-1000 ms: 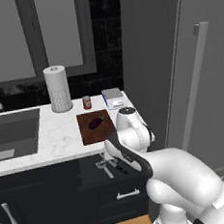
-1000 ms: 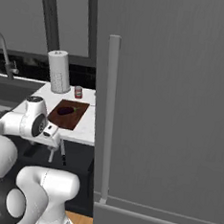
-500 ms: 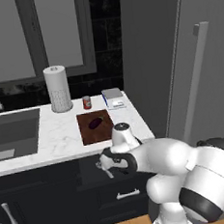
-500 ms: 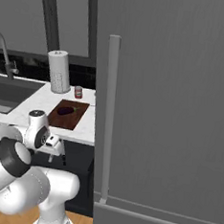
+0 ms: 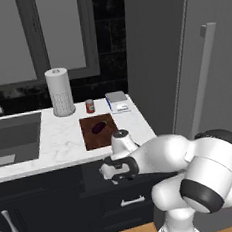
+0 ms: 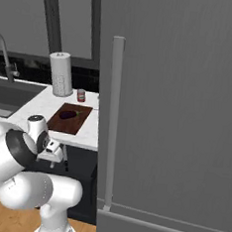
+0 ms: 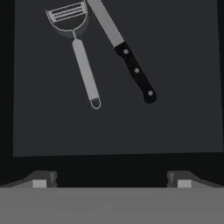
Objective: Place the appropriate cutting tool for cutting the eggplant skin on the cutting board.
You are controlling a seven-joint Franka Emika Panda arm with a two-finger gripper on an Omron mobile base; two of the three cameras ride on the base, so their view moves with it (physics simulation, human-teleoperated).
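In the hand view the gripper [image 7: 111, 179] stands wide open and empty at the bottom edge, while the peeler [image 7: 78, 52] lies in the upper left of a dark drawer [image 7: 175, 127] beside a black-handled knife [image 7: 127, 57], and the eggplant [image 5: 99, 126] rests on the cutting board [image 5: 90, 139] at the left base view's centre.

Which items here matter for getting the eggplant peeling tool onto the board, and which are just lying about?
Part of the job:
- peeler, lying in the dark drawer
- eggplant, lying on the board
- cutting board
- gripper, open, looking down on the drawer

Just lying about:
- black-handled knife, beside the peeler
- paper towel roll
- red can
- white-and-blue box
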